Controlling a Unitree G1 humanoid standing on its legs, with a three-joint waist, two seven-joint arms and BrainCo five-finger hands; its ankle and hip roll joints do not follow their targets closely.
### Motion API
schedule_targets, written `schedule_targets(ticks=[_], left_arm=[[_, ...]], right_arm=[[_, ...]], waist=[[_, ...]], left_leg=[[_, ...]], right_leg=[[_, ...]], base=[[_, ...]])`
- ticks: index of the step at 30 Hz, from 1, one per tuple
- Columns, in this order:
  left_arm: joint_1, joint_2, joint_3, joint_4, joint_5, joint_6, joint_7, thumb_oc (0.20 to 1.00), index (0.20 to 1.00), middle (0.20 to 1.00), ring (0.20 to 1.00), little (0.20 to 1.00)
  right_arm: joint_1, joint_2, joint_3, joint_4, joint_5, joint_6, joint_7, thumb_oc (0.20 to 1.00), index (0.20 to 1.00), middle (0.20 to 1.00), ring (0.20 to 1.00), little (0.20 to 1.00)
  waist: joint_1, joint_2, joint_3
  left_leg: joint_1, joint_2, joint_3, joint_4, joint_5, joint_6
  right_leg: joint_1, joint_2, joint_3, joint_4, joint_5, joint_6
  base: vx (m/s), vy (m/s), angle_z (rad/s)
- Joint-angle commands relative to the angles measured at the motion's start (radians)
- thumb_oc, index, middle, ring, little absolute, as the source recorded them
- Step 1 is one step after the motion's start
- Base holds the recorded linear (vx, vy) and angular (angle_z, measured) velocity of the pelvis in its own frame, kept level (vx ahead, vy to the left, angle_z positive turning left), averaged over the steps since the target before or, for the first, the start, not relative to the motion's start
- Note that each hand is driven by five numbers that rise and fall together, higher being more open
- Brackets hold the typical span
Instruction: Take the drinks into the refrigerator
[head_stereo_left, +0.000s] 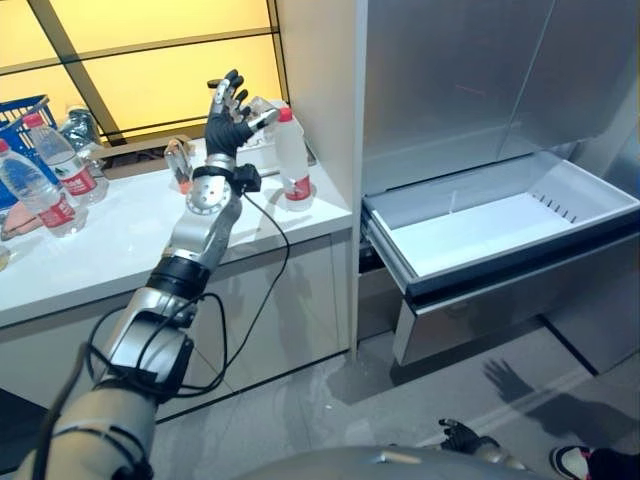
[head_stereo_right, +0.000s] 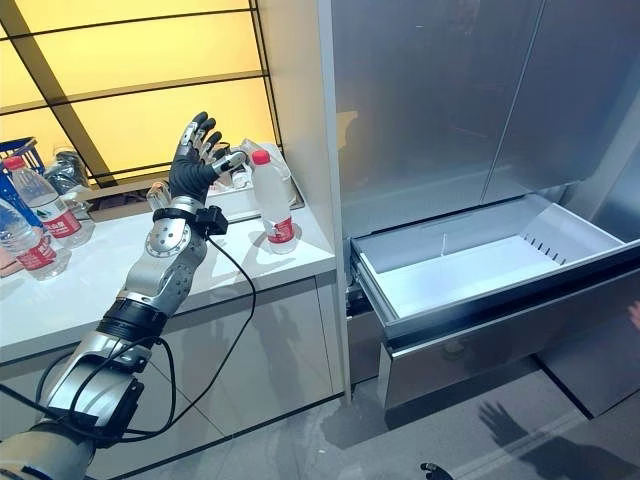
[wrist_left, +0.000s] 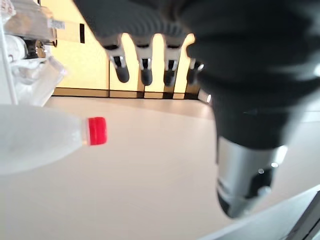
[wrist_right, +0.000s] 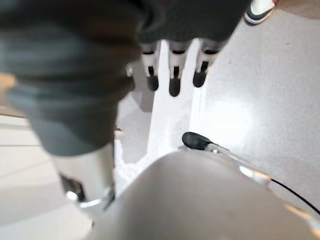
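The left hand hung over the white table, fingers straight and spread, gripping nothing. The bottle stood upright just beside it, toward the refrigerator, apparently not touched. The drawer lay pulled out further that way. The right hand hung low over the floor, fingers relaxed, so the left was far nearer.

Left hand is raised on an outstretched arm beside the red-capped bottle, fingers spread straight; right hand hangs low, fingers relaxed
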Motion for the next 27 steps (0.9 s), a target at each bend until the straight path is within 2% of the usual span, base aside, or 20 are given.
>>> schedule_targets(ticks=[1, 16, 21, 27], left_arm=[[-0.186, 0.058, 0.016, 0.074, 0.033, -0.039, 0.003, 1.0, 1.0, 1.0, 1.0, 1.0], [-0.197, 0.058, 0.022, 0.095, 0.041, -0.04, 0.005, 1.0, 1.0, 1.0, 1.0, 1.0], [-0.176, 0.065, 0.005, 0.17, 0.108, -0.009, -0.013, 1.0, 1.0, 1.0, 1.0, 1.0], [-0.15, 0.066, 0.008, 0.219, 0.121, 0.006, -0.03, 1.0, 1.0, 1.0, 1.0, 1.0]], right_arm=[[-0.017, 0.054, 0.053, 0.025, 0.002, -0.006, 0.008, 1.0, 1.0, 1.0, 1.0, 1.0], [-0.014, 0.05, 0.056, 0.023, 0.003, -0.012, 0.009, 1.0, 1.0, 1.0, 1.0, 1.0], [-0.016, 0.052, 0.053, 0.023, 0.005, -0.014, 0.007, 1.0, 1.0, 1.0, 1.0, 1.0], [-0.013, 0.051, 0.051, 0.028, 0.001, -0.014, 0.007, 1.0, 1.0, 1.0, 1.0, 1.0]], waist=[[-0.01, -0.023, 0.009], [-0.01, -0.023, 0.015], [-0.011, -0.022, 0.02], [-0.012, -0.022, 0.024]], left_leg=[[-0.039, -0.084, 0.008, 0.043, -0.033, 0.09], [-0.043, -0.084, 0.009, 0.047, -0.033, 0.089], [-0.046, -0.086, 0.01, 0.051, -0.034, 0.091], [-0.048, -0.085, 0.012, 0.053, -0.033, 0.091]], right_leg=[[0.03, -0.003, 0.025, 0.146, -0.153, 0.053], [0.025, -0.002, 0.023, 0.148, -0.15, 0.053], [0.021, -0.004, 0.026, 0.15, -0.149, 0.053], [0.021, -0.002, 0.027, 0.148, -0.148, 0.052]], base=[[0.0, 0.0, 0.0], [0.0, 0.0, 0.0], [0.0, 0.0, 0.0], [0.0, 0.0, 0.0]])
